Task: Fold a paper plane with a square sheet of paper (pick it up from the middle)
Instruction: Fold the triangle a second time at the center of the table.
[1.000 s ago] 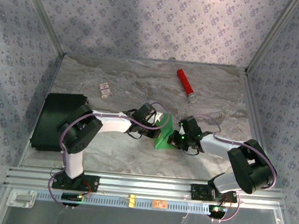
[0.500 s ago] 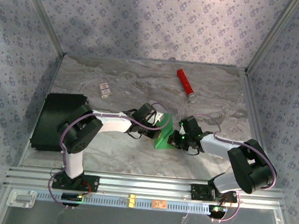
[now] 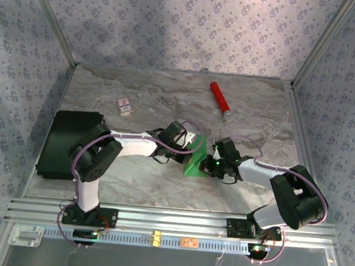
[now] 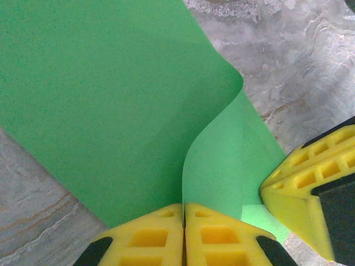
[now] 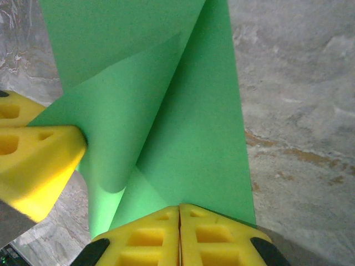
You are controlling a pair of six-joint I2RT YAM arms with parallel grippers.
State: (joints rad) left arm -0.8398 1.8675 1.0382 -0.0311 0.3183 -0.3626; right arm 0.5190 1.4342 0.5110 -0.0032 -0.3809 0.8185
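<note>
The square sheet of paper (image 3: 197, 161) is bright green and partly folded, resting on the marble table between the two arms. My left gripper (image 3: 191, 145) is shut on a curled-up edge of the paper (image 4: 111, 100), and the edge runs into the seam between the yellow fingers (image 4: 150, 238). My right gripper (image 3: 211, 163) is shut on the paper's opposite side (image 5: 194, 122), where a diagonal flap lies over the sheet. Each wrist view also takes in the other gripper's yellow fingers: the right gripper's (image 4: 310, 188) in the left wrist view and the left gripper's (image 5: 33, 155) in the right wrist view.
A red cylinder (image 3: 220, 100) lies at the back right of the table. A black flat box (image 3: 69, 143) sits at the left edge, and a small card (image 3: 125, 107) lies behind it. Metal-framed walls (image 3: 61, 42) close in the table.
The left gripper has edged slightly right toward the right gripper, bringing its edge of the paper over. The right gripper has stayed put.
</note>
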